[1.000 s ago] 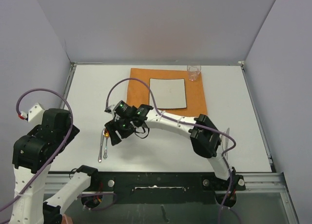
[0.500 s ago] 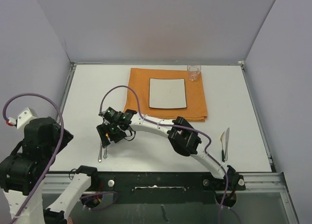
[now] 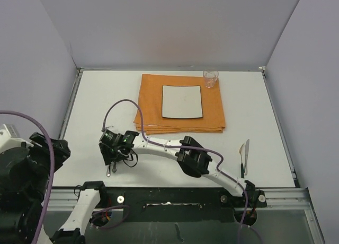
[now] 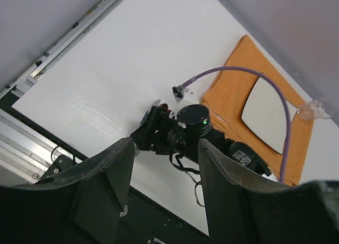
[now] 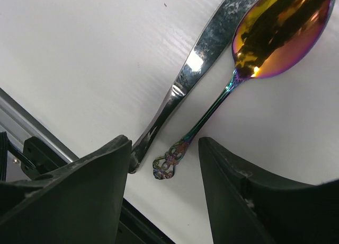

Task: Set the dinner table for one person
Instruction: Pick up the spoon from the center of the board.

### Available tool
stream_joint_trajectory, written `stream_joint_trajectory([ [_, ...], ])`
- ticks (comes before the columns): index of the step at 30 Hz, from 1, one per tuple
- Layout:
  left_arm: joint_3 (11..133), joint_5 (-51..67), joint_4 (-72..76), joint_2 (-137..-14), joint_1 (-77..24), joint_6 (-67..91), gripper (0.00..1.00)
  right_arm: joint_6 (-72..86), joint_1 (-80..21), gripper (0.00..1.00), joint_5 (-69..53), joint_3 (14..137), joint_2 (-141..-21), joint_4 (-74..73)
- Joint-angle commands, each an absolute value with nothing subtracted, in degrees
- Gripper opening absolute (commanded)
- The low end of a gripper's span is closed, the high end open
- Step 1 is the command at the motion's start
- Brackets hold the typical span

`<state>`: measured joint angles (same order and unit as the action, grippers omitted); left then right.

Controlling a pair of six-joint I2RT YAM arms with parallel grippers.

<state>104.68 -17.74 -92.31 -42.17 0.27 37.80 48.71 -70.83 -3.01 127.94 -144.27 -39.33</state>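
right claw: low over the near-left part of the dinner table. Jaws apart with a clear gap, clamped on nothing.
right fingers: one on each side of two handle ends lying flat on the white top. I see no pad pressing on metal.
spoon: iridescent gold-purple bowl. Its ornate handle tip sits about mid-gap between my right jaws.
silver utensil: just beside the spoon and roughly parallel to it. Its handle end is right at the edge of one finger; touching or not, cannot tell. The flat blade is in frame, so it is a knife.
overhead check: handle ends poke out toward the near edge from under my right claw.
left claw: up high at near left, looking down on the table. Jaws apart, nothing between them.
dinner table: big matte white top that fills the workspace. My arm bases sit at its near edge.
orange cloth: folded, far centre of the table.
plate: small, square, white. Flat on the cloth, about centred.
glass: clear and upright, at the cloth's far right corner.
knife: flat on the table at near right, well apart from the cloth and from my right claw.
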Motion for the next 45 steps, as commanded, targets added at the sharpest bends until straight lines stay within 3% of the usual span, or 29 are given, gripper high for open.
stream_joint_trajectory([
  [1, 113.1, -11.28, -99.21, -45.02, 3.34, 33.28, 0.5, 54.99, -73.28, 0.55, 4.77, 126.6, -149.85, -48.56],
  [8, 116.21, -1.8, -99.16, -44.35, 8.11, 34.59, 0.49, 59.4, -72.63, 0.54, 10.72, 128.44, -154.59, -53.28],
  [19, 125.33, 2.52, -99.57, -47.0, 8.26, 32.38, 0.49, 61.54, -71.76, 0.48, 15.87, 127.5, -158.29, -61.62],
  [28, 130.22, 4.03, -99.5, -49.81, 7.79, 32.78, 0.49, 61.56, -70.26, 0.0, 20.37, 112.97, -151.96, -65.0],
  [39, 130.85, 5.09, -99.41, -50.8, 7.56, 32.75, 0.48, 59.34, -69.25, 0.0, 22.79, 111.42, -148.47, -65.85],
  [45, 127.93, 6.09, -99.35, -49.68, 7.56, 32.25, 0.48, 59.33, -69.3, 0.0, 27.36, 103.67, -140.16, -60.45],
])
